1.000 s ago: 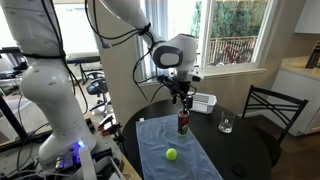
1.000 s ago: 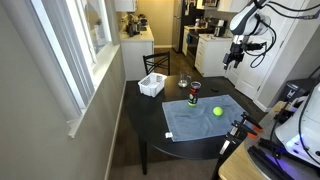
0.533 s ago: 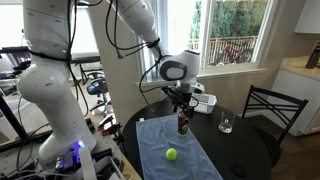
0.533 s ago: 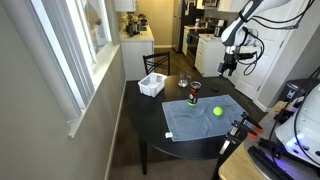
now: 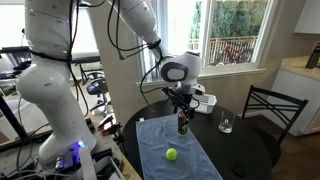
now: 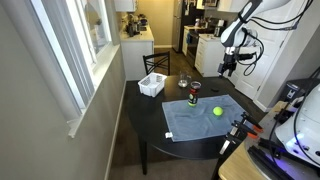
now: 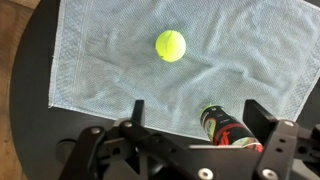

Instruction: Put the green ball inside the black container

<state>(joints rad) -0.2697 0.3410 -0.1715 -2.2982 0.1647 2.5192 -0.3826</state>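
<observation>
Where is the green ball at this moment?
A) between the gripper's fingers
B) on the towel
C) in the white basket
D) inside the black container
B: in the wrist view the ball lies on the towel, apart from the container and clear of the open gripper.
</observation>
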